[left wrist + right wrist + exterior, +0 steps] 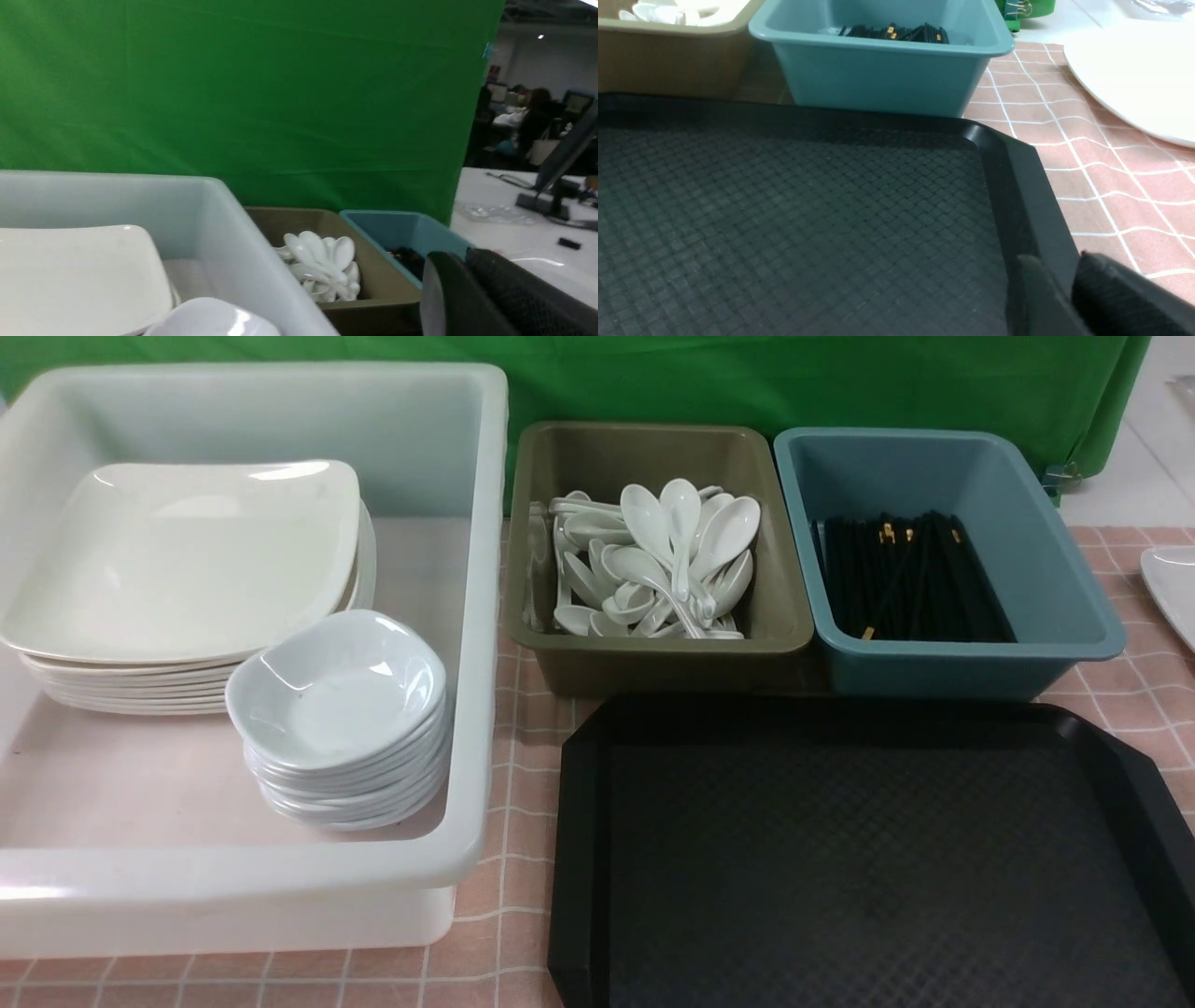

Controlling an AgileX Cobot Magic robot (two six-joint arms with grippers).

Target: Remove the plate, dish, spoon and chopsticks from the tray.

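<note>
The black tray (pixel 868 859) lies at the front right with nothing on it; it also fills the right wrist view (pixel 784 210). A plate (pixel 187 560) tops a stack and a dish (pixel 336 686) tops a smaller stack. Several spoons (pixel 653 560) are heaped together, and the chopsticks (pixel 910 579) lie bundled. Neither gripper shows in the front view. My left gripper (pixel 455 254) is shut and empty, near the white tub's corner. My right gripper (pixel 1052 256) hangs over the tray's right rim, its jaws a narrow gap apart and empty.
Both stacks sit in a big white tub (pixel 471 616) at the left. The spoons are in an olive bin (pixel 653 658) and the chopsticks in a teal bin (pixel 971 667), both behind the tray. Another white plate (pixel 1172 588) lies on the checked cloth at the far right.
</note>
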